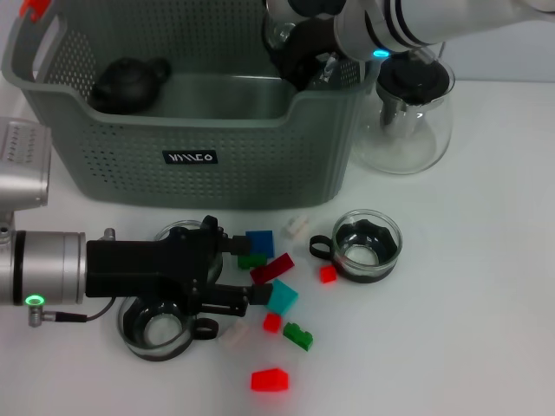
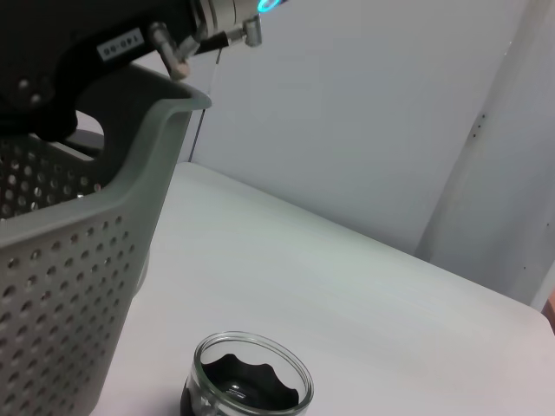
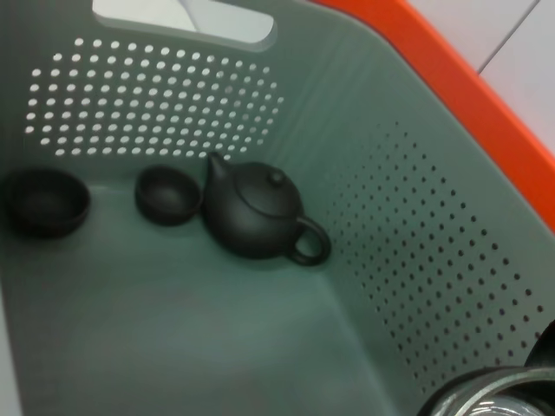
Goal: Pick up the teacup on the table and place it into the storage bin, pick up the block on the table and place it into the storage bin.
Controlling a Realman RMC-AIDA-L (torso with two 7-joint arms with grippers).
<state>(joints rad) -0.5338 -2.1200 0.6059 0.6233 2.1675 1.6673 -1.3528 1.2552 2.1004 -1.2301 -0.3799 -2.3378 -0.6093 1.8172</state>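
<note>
Bin [image 1: 251, 173]: grey-green and perforated, at 12 o'clock on the white surface [image 1: 468, 329], with a black label on its near wall.
In the bin: a black teapot [image 1: 130, 82] sits in the 10 o'clock corner. The right wrist view shows two small dark cups [image 3: 169, 195] on the floor beside it.
Right gripper [image 1: 303, 56]: held over the bin's 2 o'clock corner, its fingers down inside. A glass rim [image 3: 486, 394] sits at the edge of its wrist view. It grips a glass cup.
Left gripper [image 1: 253, 270]: low over the surface at 7 o'clock, pointing toward 3 o'clock. Its fingers [image 1: 227, 245] are apart, with the cluster of blocks at their tips.
Blocks at the tips: a dark red block [image 1: 271, 269] and a green block [image 1: 251, 259] lie between them. A blue block [image 1: 259, 241] is just beside the far one and a teal block [image 1: 282, 296] beside the near one.
Other blocks: loose on the surface from 5 to 6 o'clock, among them a red block [image 1: 270, 380] nearest the front edge.
Teacup [image 1: 367, 247]: glass, upright on the surface at 4 o'clock, outside the bin.
Second teacup [image 1: 156, 329]: glass, upright at 7 o'clock, partly under the left gripper.
Glass teapot [image 1: 408, 113]: black-lidded, at 2 o'clock, just beside the bin.
</note>
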